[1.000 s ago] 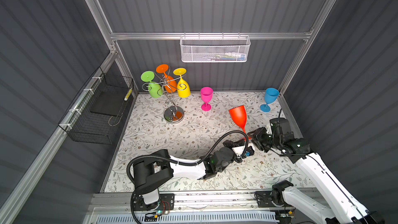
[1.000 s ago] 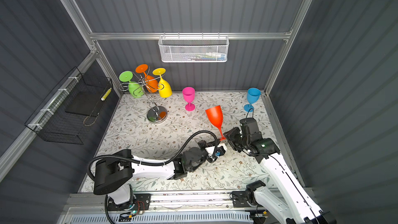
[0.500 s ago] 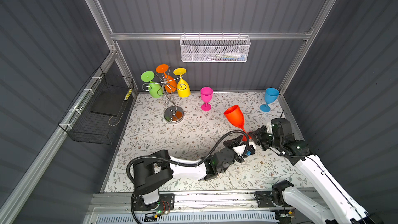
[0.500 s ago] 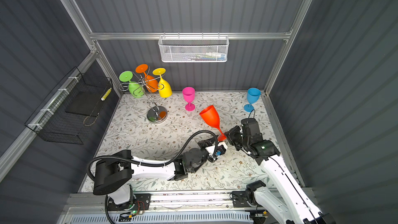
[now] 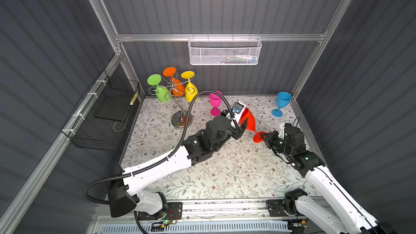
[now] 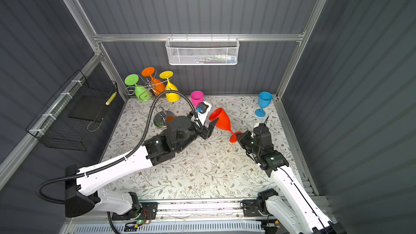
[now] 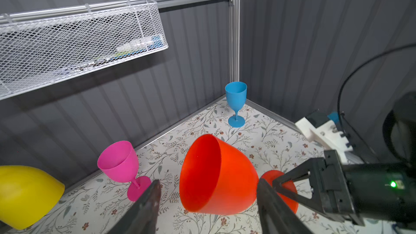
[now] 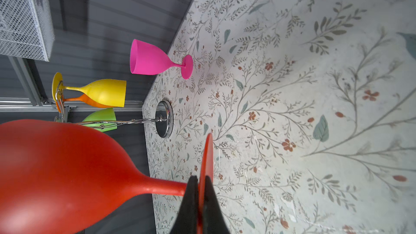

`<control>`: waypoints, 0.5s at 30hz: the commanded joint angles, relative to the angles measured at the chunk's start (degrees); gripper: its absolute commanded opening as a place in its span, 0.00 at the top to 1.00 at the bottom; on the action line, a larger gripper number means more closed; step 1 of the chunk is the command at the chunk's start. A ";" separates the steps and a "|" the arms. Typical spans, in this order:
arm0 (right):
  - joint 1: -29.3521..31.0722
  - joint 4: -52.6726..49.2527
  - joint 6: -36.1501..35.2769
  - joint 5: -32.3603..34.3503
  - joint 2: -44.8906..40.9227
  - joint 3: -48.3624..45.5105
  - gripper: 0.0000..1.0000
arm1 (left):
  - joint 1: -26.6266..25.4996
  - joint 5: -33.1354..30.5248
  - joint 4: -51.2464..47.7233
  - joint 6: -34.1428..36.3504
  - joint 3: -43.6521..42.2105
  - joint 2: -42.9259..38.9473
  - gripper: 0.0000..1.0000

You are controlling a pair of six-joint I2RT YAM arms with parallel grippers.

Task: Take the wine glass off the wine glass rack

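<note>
Left arm: stretched from the front rail diagonally over the table (image 5: 225, 176), its wrist ending right of the wine glass rack (image 5: 177, 121) and nearer the front.
Left gripper (image 7: 208, 183): jaws spread wide on either side of the bowl of the red wine glass (image 7: 225, 176). One finger is just beside the bowl and the other stands clear of it. It grips nothing.
Right arm: comes up from the front, well right of the rack, with its wrist turned back toward the rack.
Right gripper (image 8: 200, 180): pinched tight on the rim of the red glass's foot disc.
Red wine glass: off the rack and right of it, tilted, with the bowl leaning toward the rack and the foot away from it.
Arms: two.
Wine glasses: six in all.
On the rack: three, hanging bowl-down: green glass (image 5: 162, 93), orange glass (image 5: 169, 71), yellow glass (image 5: 191, 91).
Standing upright on the table: two. The pink glass (image 5: 215, 100) is near the rack on its right. The blue glass (image 5: 283, 100) is well apart, farther right.
Held: one, the red.
Baskets: two. The white mesh basket (image 5: 224, 51) hangs on the wall above and right of the rack. The black wire basket (image 5: 101, 118) is on the wall to the rack's left.
</note>
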 commanded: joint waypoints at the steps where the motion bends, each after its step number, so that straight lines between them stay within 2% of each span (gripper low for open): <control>1: -0.56 12.92 -2.88 0.90 -0.36 -3.63 1.00 | 3.20 13.33 -16.32 -8.85 7.35 2.95 0.34; 4: -0.56 17.23 -3.60 0.92 0.08 -5.21 1.00 | 5.14 19.99 -20.83 -9.93 13.15 5.78 0.34; 7: -0.65 20.80 -4.34 1.42 0.63 -6.64 1.00 | 5.82 23.93 -24.61 -10.47 18.62 8.94 0.35; 15: -0.74 28.09 -4.69 2.27 1.88 -9.33 1.00 | 7.37 26.99 -31.44 -12.58 27.19 15.62 0.40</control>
